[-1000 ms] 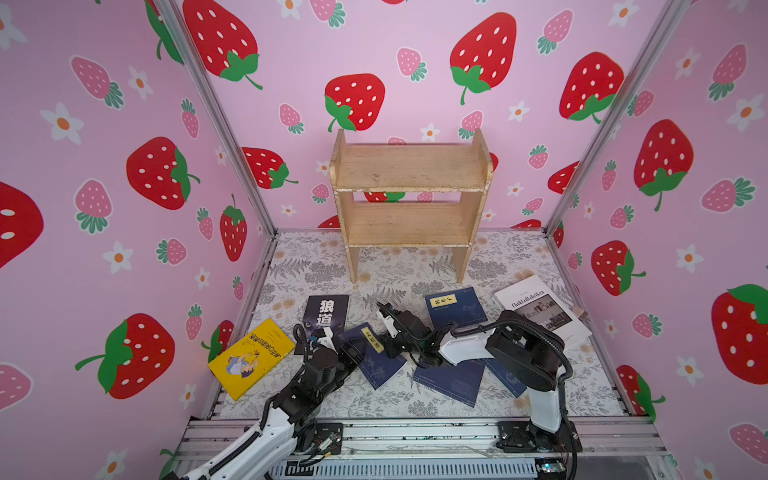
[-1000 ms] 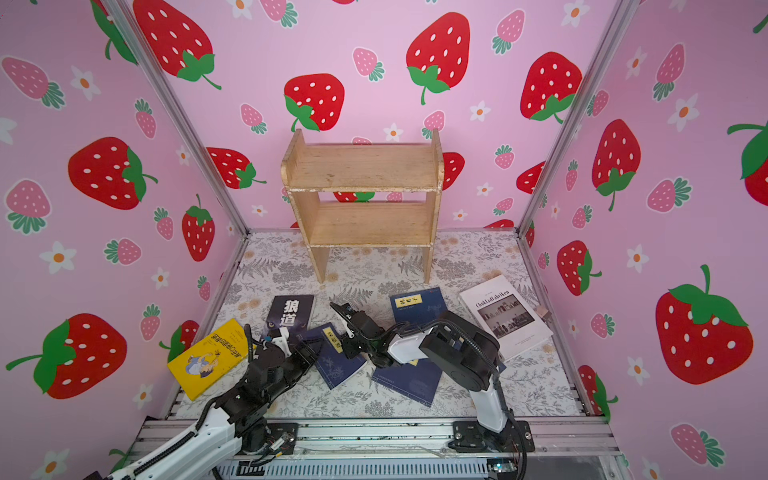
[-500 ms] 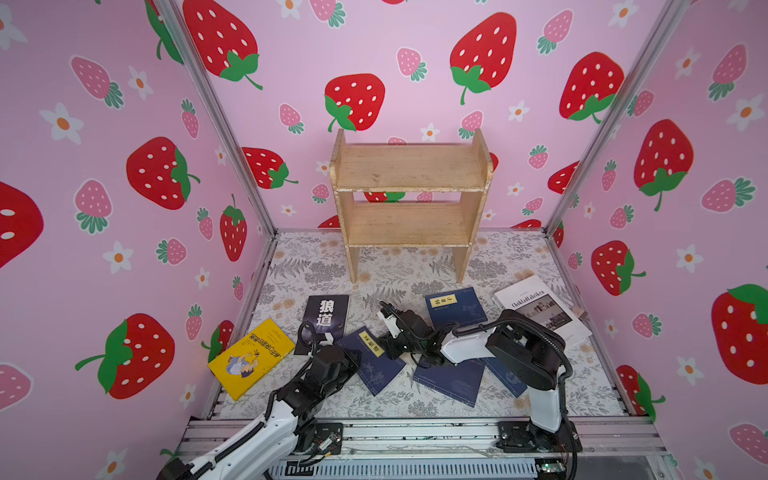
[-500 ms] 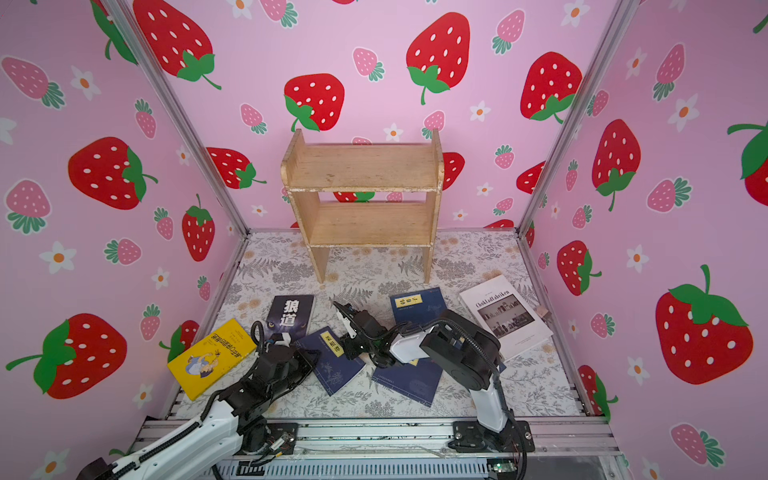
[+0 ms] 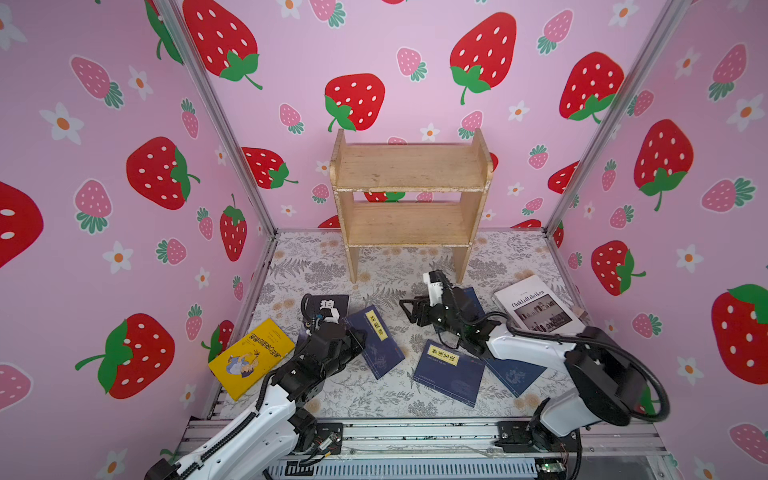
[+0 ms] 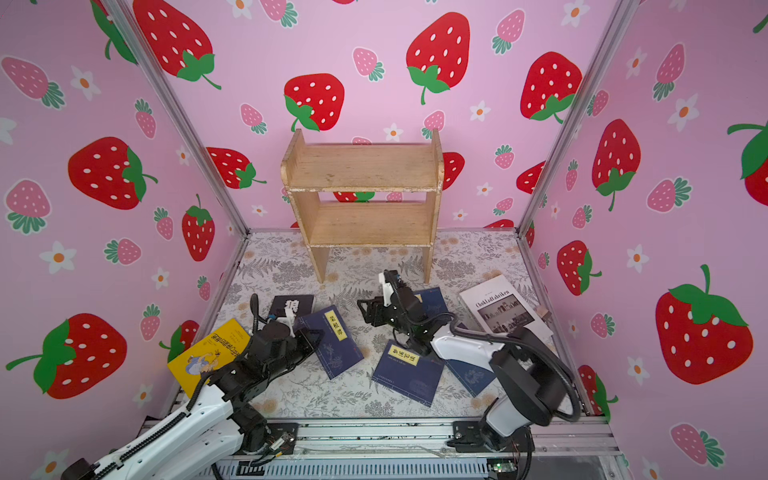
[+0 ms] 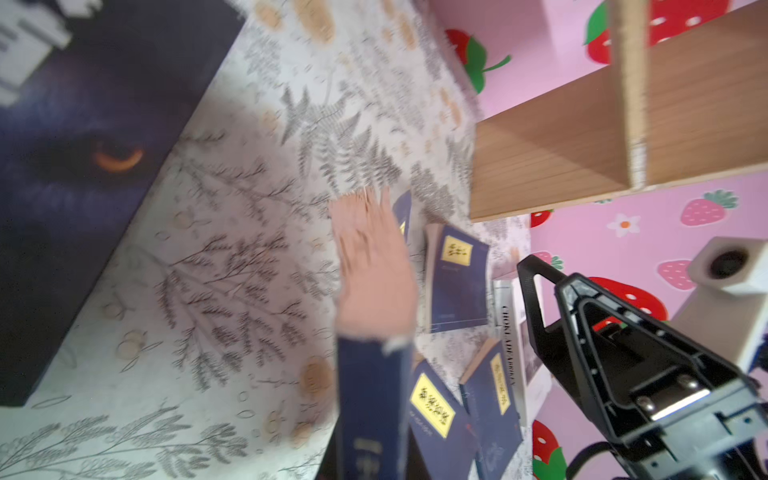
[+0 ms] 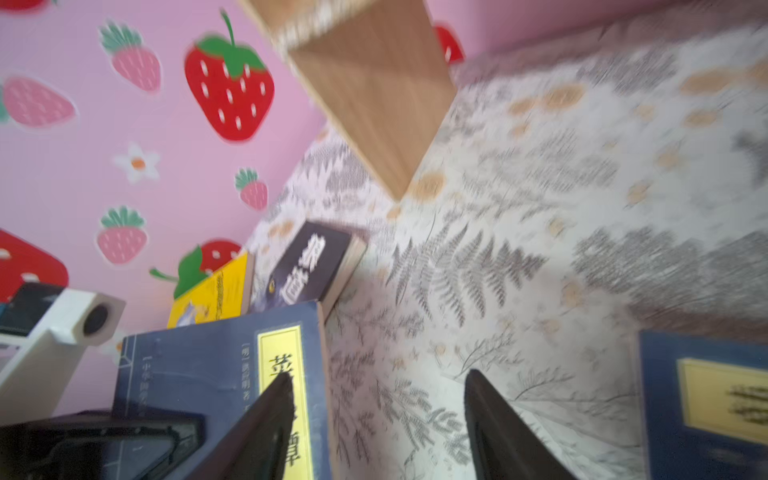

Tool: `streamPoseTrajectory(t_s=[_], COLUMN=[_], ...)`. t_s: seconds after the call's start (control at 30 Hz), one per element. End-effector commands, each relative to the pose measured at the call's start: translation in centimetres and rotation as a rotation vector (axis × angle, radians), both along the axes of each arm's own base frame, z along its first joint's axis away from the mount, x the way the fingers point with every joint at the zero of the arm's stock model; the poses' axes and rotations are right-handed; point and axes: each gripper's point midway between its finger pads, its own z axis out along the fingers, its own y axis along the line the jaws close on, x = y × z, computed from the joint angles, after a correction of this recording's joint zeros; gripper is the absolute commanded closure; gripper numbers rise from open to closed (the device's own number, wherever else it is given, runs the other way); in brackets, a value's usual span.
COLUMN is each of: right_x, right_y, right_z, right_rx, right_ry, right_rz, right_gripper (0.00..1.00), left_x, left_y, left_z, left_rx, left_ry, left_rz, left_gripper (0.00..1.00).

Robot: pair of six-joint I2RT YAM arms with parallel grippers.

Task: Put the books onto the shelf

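In both top views my right gripper (image 5: 409, 311) has let go of the navy book (image 5: 376, 341) and drawn back; my left gripper (image 5: 358, 332) has closed on its edge, before the shelf (image 5: 409, 166). Left wrist: book (image 7: 370, 407) clamped edge-on. Right wrist: fingers (image 8: 274, 411) stand apart, holding nothing

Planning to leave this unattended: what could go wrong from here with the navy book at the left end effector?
1. The left end effector is shut on only one edge of the thin navy book with a yellow label; lifted, it may sag or fan open.
2. The open right end effector hangs close by and could be clipped on the way to the light-wood two-tier shelf.
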Motion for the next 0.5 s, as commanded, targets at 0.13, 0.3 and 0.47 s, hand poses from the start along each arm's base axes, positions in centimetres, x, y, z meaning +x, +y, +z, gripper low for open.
streamPoseTrajectory(t_s=[0.13, 0.3, 0.47], right_x=[0.8, -0.8, -2.0], right_y=[-6.3, -7.2, -6.2], right_z=[5.0, 8.4, 10.3], right_rx=[0.333, 0.465, 0.6], right_ry=[0.092, 0.05, 0.047], right_rz=[-0.165, -0.109, -0.005], right_gripper=[0.25, 0.12, 0.09], left_x=[4.6, 8.1, 11.5], left_y=[-3.2, -4.8, -4.9], left_z=[16.2, 22.2, 24.3], left_rx=[-0.059, -0.096, -0.173], left_ry=[-0.383, -0.546, -0.613], left_rz=[-0.07, -0.045, 0.071], left_gripper=[1.0, 1.0, 1.0])
